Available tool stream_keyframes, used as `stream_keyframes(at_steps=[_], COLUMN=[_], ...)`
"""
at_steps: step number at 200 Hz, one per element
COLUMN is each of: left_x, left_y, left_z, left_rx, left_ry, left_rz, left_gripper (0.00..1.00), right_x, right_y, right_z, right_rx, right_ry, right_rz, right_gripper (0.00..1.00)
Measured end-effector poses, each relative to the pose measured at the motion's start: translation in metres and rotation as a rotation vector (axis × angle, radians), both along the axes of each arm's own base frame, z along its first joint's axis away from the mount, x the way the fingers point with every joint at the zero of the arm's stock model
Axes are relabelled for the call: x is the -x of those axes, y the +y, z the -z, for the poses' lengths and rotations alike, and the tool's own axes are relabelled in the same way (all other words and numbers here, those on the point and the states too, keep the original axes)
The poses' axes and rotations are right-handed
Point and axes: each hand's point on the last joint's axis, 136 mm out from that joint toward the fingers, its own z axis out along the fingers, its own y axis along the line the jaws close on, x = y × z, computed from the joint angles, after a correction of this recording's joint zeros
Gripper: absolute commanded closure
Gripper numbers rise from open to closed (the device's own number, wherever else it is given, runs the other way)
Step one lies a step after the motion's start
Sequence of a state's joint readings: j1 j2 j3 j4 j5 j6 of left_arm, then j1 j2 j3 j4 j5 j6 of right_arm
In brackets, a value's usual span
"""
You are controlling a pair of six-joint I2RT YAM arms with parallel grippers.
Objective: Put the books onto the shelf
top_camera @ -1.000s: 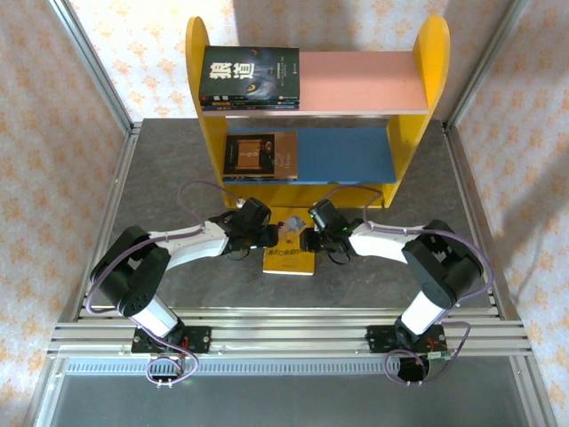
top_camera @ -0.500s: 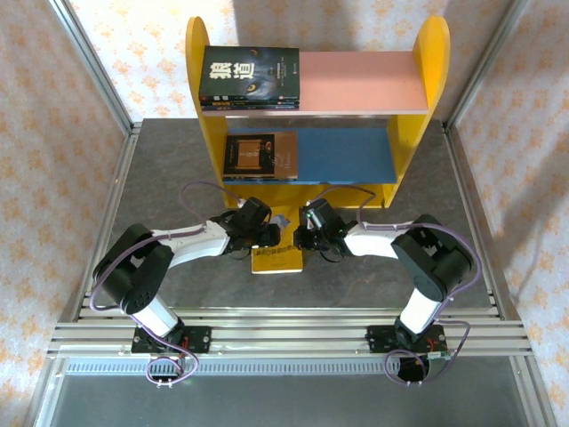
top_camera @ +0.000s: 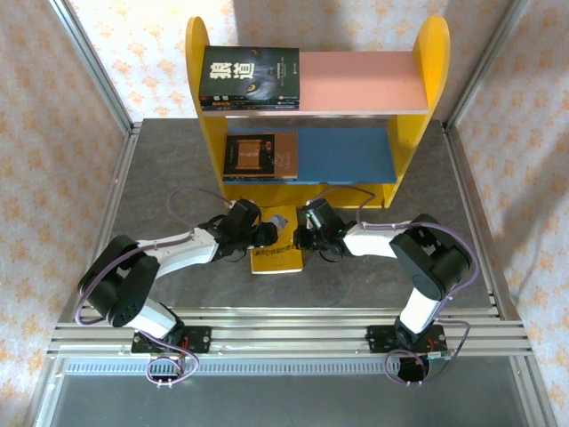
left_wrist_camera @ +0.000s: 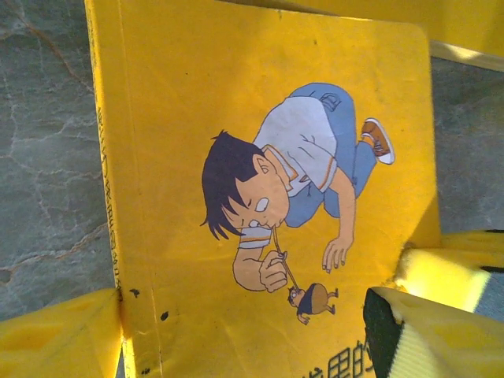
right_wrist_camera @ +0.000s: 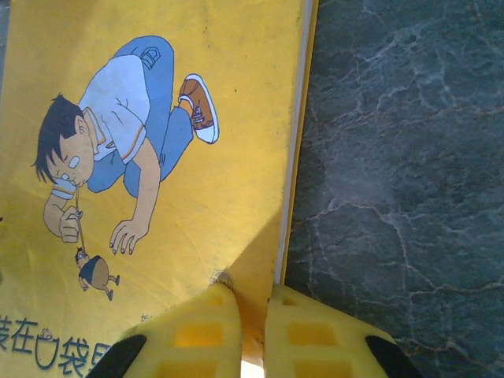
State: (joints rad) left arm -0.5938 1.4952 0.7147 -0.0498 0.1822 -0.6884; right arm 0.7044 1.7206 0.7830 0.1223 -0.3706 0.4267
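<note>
The yellow book (top_camera: 277, 260) is pictured on the surface (top_camera: 160, 178) before the shelf (top_camera: 200, 133), its far half showing between both hands. The right hand (right_wrist_camera: 250, 323) is clamped on its right edge; the left hand (left_wrist_camera: 240, 339) is held apart astride the cover. Its title (right_wrist_camera: 39, 346) is cut off. Dark books (top_camera: 249, 78) and a brown book (top_camera: 260, 156) are shelved.

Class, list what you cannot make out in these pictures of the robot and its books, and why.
- Yellow book: title cut off by the bottom edge in the left wrist view, partly hidden by the gripper in the right, too small from above.
- Left fingers: whether they touch the book; the left wrist view's bottom edge cuts them.
- Stack on the pink board: book count, spines too small in the top view.
</note>
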Motion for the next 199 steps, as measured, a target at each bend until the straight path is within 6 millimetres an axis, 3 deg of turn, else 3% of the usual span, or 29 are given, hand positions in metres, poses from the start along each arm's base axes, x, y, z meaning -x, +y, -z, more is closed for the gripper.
stream_keyframes(at_steps=[134,199], left_x=[0.002,0.001], left_y=[0.0,-0.002], left_z=[0.002,-0.013], left_rx=[0.048,0.079], left_ry=[-0.006,-0.037], left_rz=[-0.016,-0.018], left_gripper=[0.27,0.29], right_x=[0.0,0.0], right_y=[0.001,0.001], right_z=[0.0,0.0], right_rx=[-0.002,0.002], right_ry=[0.002,0.006], right_rz=[-0.003,-0.004], right_gripper=[0.9,0.9])
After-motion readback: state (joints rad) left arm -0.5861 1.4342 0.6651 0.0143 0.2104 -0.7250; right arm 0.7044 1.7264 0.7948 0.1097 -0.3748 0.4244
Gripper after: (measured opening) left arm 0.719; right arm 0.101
